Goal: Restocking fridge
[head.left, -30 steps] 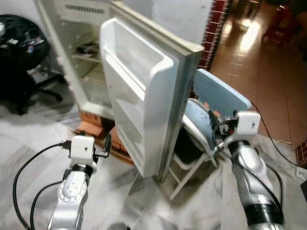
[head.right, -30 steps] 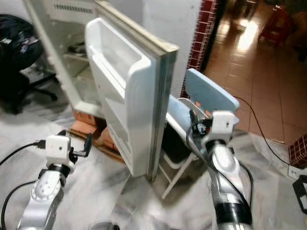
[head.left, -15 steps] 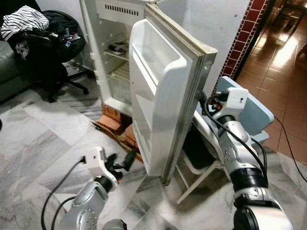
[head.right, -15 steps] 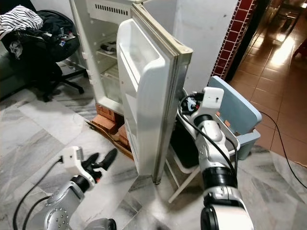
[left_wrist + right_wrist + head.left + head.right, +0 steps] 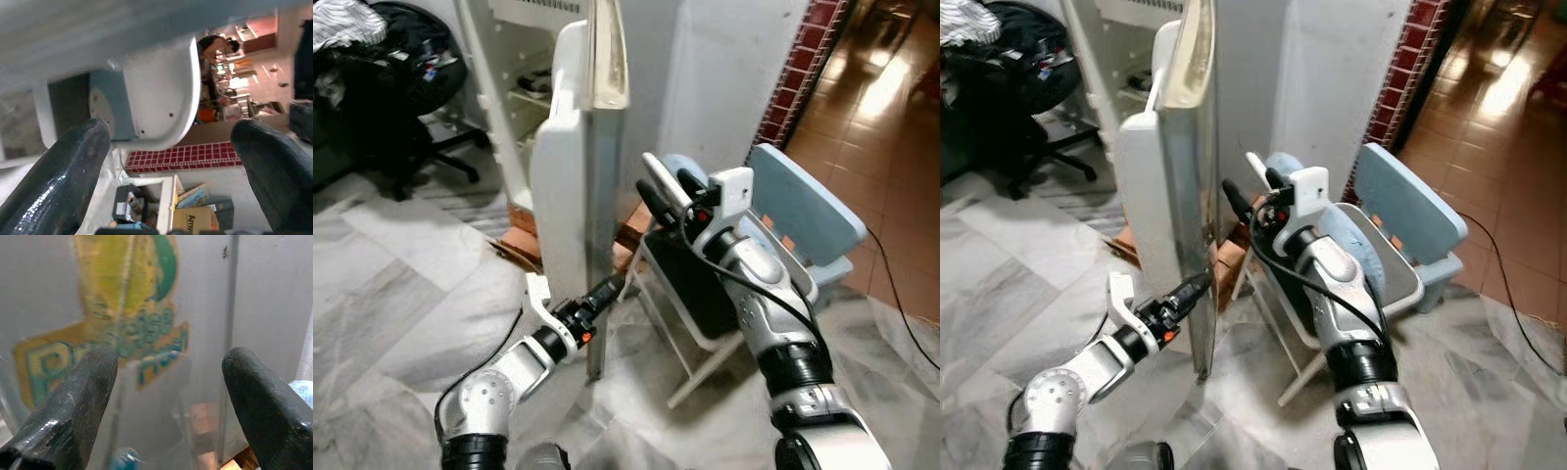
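- One tall white fridge door [image 5: 570, 186] stands edge-on between both arms, the open white fridge cabinet [image 5: 514, 88] behind it.
- Risk, as I judge it: the door could swing into the white folding chair [image 5: 793, 211] just beside it and jam.
- Left gripper [image 5: 607, 290], low at the door's bottom edge, is spread, holding nothing.
- Right gripper [image 5: 1246, 186], near the door's outer face, is parted and empty.

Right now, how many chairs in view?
2. A white folding chair with a black seat stands right of the white fridge door; a black swivel office chair sits far left. Others may be hidden.
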